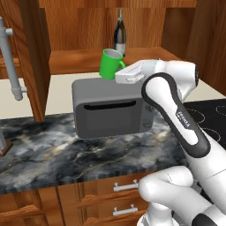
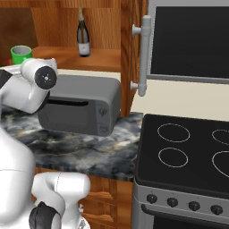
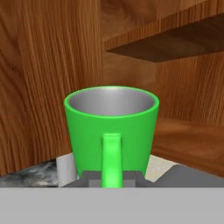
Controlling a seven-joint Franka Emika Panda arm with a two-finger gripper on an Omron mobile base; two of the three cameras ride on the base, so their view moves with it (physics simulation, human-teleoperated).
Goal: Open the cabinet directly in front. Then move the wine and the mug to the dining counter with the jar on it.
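Observation:
The green mug (image 1: 110, 64) (image 2: 21, 53) (image 3: 112, 127) hangs upright at the front edge of the open cabinet's lower shelf (image 1: 75, 59), above the grey microwave. My gripper (image 3: 111, 178) (image 1: 125, 70) is shut on the mug's loop handle, which faces the hand. The dark wine bottle (image 1: 119, 33) (image 2: 83, 36) stands upright further back on the same shelf (image 2: 103, 58), to the mug's right. Both cabinet doors are swung open, the left (image 1: 33, 57) and the right (image 2: 127, 49). The dining counter and the jar are out of view.
A grey microwave (image 1: 110, 108) (image 2: 80, 109) sits on the marble worktop (image 1: 48, 150) right under the shelf. The doors' grey bar handles (image 1: 11, 57) (image 2: 144, 56) stick out on either side. A black stove (image 2: 183, 152) lies to the right, drawers (image 1: 123, 187) below.

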